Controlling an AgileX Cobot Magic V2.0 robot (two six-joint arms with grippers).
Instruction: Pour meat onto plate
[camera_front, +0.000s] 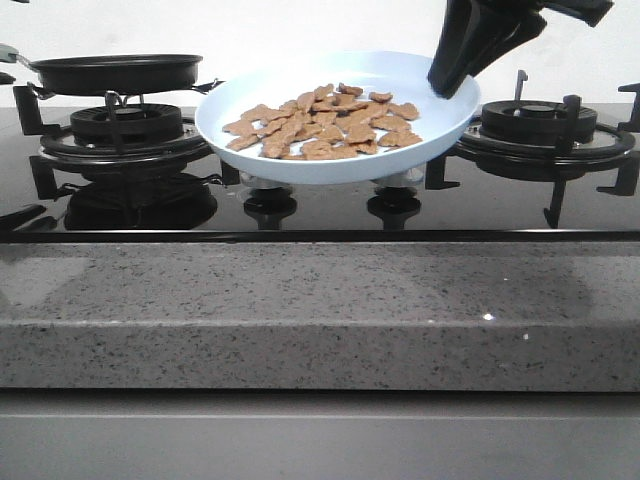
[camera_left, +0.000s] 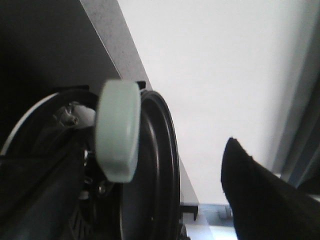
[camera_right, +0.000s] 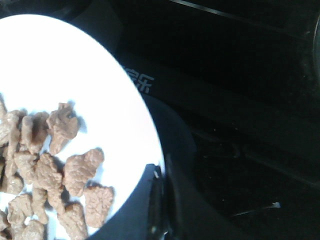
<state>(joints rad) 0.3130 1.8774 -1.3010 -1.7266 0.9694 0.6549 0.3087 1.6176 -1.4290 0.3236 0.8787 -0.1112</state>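
Right pincer (camera_front: 452, 82) was clamped on the plate (camera_front: 250, 150) rim, plate held tilted over the stove w/ meat (camera_front: 330, 125) heaped on it, just left of the jaws. Left pincer: can't tell. Pour looked done; next prob. level plate & set down gently.

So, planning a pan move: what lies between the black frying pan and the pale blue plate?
Front view: only burner grate prongs separate pan from plate.

Frying pan (camera_front: 115, 72) blocks left burner, plate (camera_front: 300, 165) fills the middle, right burner (camera_front: 540, 125) seemingly free
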